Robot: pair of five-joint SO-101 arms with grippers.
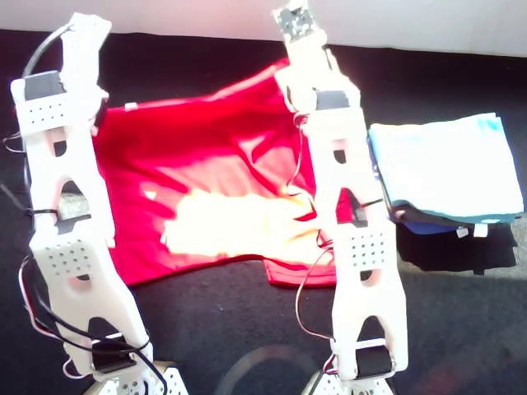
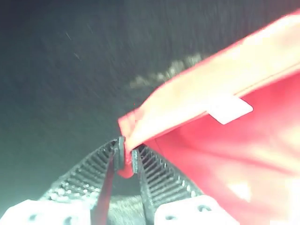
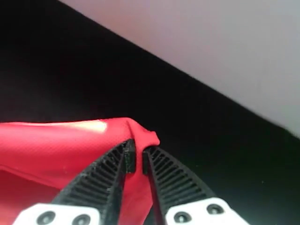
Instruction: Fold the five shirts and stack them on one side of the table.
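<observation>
A stack of folded shirts (image 1: pixel 449 169) sits at the right of the high view, a pale blue-white one on top, darker blue and black ones beneath. The red shirt (image 1: pixel 189 148) lies spread across the middle of the dark desk (image 1: pixel 206 329), wrinkled, with a pale yellow patch of glare low on it and a white tag (image 2: pixel 228 108) near its edge. The left gripper (image 2: pixel 125 157) is closed tight on one red corner. The right gripper (image 3: pixel 138 157) pinches another bunched red fold.
</observation>
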